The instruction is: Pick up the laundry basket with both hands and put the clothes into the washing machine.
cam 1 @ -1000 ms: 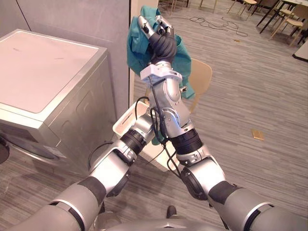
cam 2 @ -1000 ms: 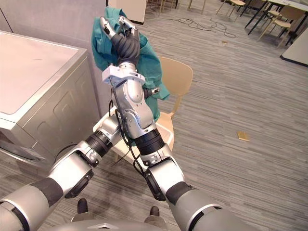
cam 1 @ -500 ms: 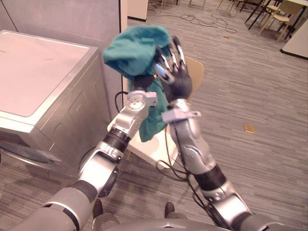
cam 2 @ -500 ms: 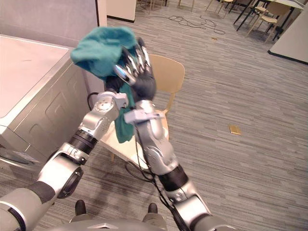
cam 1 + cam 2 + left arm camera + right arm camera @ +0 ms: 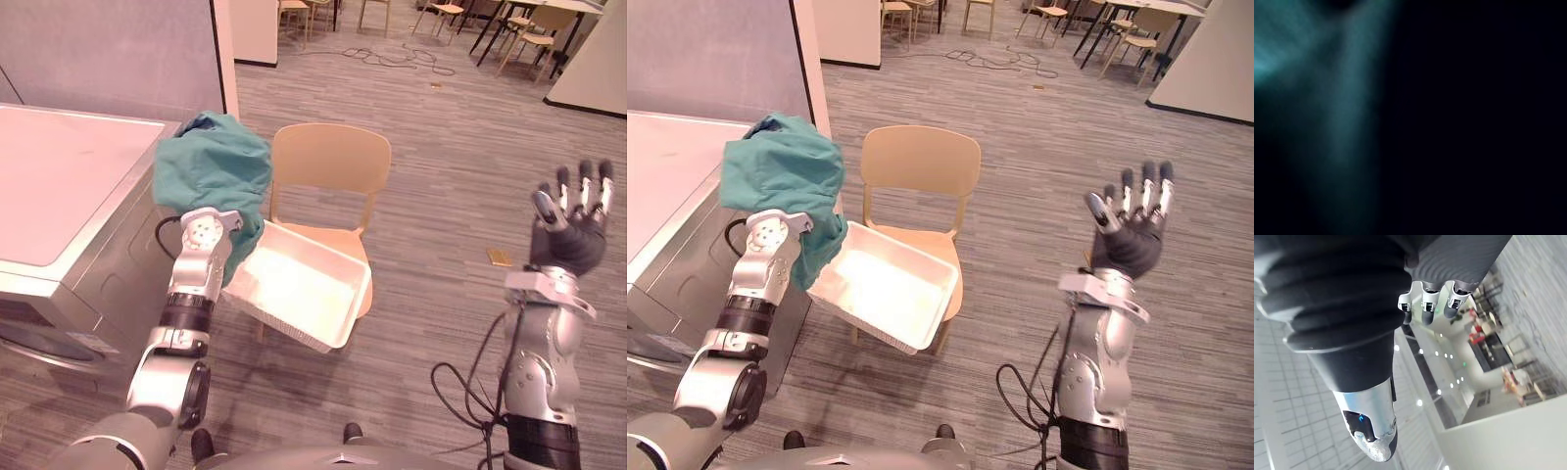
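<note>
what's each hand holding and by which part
Teal cloth covers the left hand, so where it is held cannot be told. Right hand is open and empty.

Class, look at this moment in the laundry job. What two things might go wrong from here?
1. The teal garment is draped over the end of the raised left arm. How firmly it is held cannot be seen, so it may slide to the floor short of the washing machine.
2. The white basket sits askew on the chair, jutting past the seat. A passing arm might knock it off.
</note>
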